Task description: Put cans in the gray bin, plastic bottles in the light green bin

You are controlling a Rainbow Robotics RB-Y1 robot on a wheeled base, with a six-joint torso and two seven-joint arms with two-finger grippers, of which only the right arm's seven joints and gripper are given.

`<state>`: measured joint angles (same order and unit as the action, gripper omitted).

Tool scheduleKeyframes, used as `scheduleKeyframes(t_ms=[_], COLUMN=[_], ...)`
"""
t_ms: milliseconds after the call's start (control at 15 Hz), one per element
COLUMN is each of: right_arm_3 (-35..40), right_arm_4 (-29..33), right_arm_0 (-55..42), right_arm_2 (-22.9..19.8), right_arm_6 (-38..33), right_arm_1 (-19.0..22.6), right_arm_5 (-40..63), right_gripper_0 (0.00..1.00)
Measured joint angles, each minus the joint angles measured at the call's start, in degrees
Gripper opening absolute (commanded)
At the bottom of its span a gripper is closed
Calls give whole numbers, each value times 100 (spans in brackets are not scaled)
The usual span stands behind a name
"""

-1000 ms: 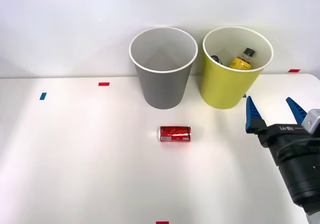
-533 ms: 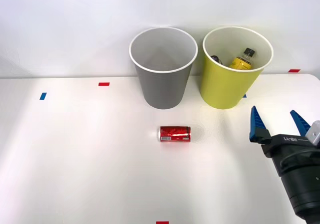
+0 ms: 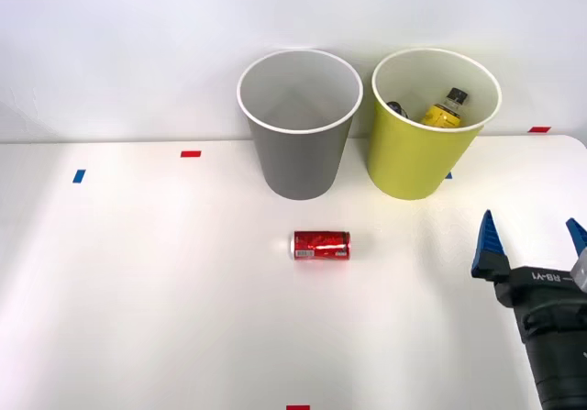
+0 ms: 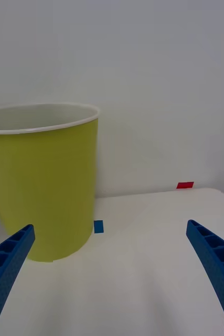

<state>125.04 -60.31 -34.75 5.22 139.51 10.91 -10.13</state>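
On the counter (image 3: pixel 138 272), the red can (image 3: pixel 321 245) awaits pickup; the spread, empty pincer (image 3: pixel 532 236) must reach leftward.

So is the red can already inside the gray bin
No, the red can lies on its side on the white table, in front of the gray bin and apart from it.

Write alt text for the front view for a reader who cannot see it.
A red can lies on its side on a white table, in front of a gray bin and a light green bin holding a yellow-labelled bottle. The open right gripper hovers at the right, holding nothing.
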Motion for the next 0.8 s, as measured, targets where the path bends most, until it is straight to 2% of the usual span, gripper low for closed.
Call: scheduleKeyframes(t_ms=[200, 333, 600, 800], right_arm_3=[-664, -1158, -1436, -1460], right_arm_4=[1394, 2399, 4076, 5022], right_arm_0=[-151, -243, -850, -1302], right_arm_2=[397, 510, 455, 365], right_arm_6=[-1016, -1835, -3303, -4247], right_arm_1=[311, 319, 148, 80], right_arm_5=[-1191, -1627, -1971, -2074], right_gripper_0=[100, 100, 100, 100])
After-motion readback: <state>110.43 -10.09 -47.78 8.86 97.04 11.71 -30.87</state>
